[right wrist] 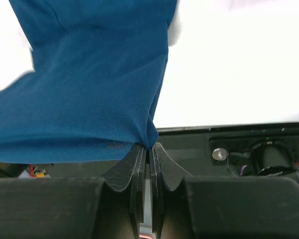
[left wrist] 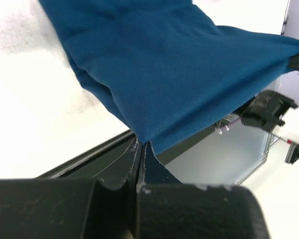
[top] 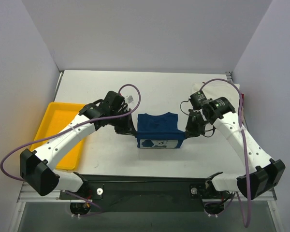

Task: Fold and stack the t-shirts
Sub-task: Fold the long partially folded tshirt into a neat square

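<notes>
The left gripper (left wrist: 141, 152) and right gripper (right wrist: 148, 149) each pinch the near edge of the navy t-shirt (top: 157, 126) in the middle of the white table (top: 193, 92). A yellow tray (top: 55, 121) sits on the left. White walls (top: 145, 34) stand around.

Both arms reach inward, jaws pinched shut.
The left gripper (top: 133, 131) and right gripper (top: 187, 131) face each other from opposite sides, with elbows bowed outward and wrists angled down. Each pair of jaws is closed tight on a pinch of the navy t-shirt (top: 157, 125).
</notes>
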Controlling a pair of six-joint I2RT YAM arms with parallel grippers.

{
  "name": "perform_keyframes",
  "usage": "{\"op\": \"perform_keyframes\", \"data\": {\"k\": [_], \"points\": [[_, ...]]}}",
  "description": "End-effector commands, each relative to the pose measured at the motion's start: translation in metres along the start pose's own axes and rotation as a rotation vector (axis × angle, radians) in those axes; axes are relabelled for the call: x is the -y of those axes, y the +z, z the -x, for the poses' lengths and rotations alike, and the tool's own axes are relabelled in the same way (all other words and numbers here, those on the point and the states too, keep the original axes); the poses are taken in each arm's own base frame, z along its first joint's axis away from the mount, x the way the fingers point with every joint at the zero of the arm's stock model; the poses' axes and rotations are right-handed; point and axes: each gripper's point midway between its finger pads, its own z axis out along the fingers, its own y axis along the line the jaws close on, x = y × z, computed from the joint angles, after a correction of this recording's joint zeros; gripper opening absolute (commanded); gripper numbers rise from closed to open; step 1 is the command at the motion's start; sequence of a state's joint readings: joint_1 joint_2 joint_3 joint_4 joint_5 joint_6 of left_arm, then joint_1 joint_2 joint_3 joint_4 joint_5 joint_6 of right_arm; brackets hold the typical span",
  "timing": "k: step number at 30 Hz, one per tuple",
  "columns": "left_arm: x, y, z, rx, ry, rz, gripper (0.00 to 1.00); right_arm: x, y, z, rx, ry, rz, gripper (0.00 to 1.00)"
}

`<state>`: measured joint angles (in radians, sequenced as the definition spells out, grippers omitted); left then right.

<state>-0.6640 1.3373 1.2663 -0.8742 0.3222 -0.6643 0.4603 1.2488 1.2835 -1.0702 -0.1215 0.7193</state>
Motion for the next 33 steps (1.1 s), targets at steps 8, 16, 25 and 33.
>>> {"op": "perform_keyframes", "data": {"k": [8, 16, 25, 33], "points": [[0.002, 0.028, 0.071, 0.08, -0.062, -0.067, 0.0, 0.014, 0.007, 0.079, 0.035, -0.021, -0.129, 0.0], [-0.01, 0.046, 0.104, 0.092, -0.088, -0.063, 0.0, -0.004, 0.031, 0.13, 0.018, -0.04, -0.131, 0.0], [-0.038, 0.075, 0.129, 0.088, -0.11, 0.013, 0.0, -0.024, 0.057, 0.178, 0.015, -0.054, -0.095, 0.0], [-0.066, 0.098, 0.141, 0.062, -0.133, 0.079, 0.0, -0.032, 0.083, 0.2, -0.016, -0.052, -0.067, 0.0]]}}
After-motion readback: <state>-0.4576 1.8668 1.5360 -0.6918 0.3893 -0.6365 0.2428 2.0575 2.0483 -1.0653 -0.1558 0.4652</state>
